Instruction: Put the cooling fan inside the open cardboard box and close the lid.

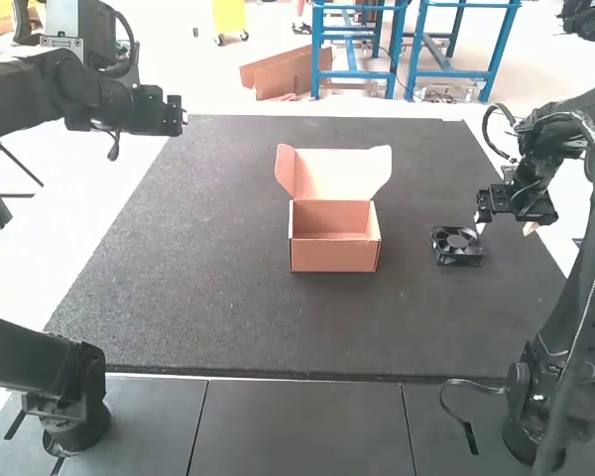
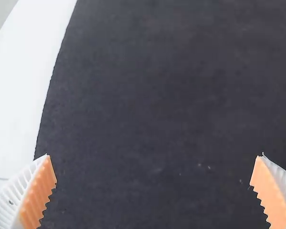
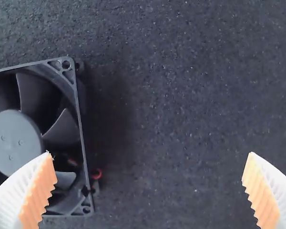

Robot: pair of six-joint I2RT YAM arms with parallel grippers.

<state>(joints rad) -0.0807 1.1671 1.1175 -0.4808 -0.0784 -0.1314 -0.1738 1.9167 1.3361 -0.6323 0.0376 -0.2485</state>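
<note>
A small cardboard box (image 1: 334, 236) stands open at the middle of the black mat, its lid flap (image 1: 332, 173) raised at the back. A black square cooling fan (image 1: 457, 245) lies flat on the mat to the box's right. My right gripper (image 1: 516, 220) hovers open just right of and above the fan. In the right wrist view the fan (image 3: 35, 138) lies partly under one white ribbed finger (image 3: 31, 191), nothing held between the pads. My left gripper (image 1: 175, 112) hangs open high over the mat's far left corner, above bare mat (image 2: 171, 105).
The black mat (image 1: 178, 268) covers most of the table, with white tabletop (image 1: 40, 248) beyond its left edge. Wide free mat lies in front of and left of the box. Both arm bases stand at the near corners.
</note>
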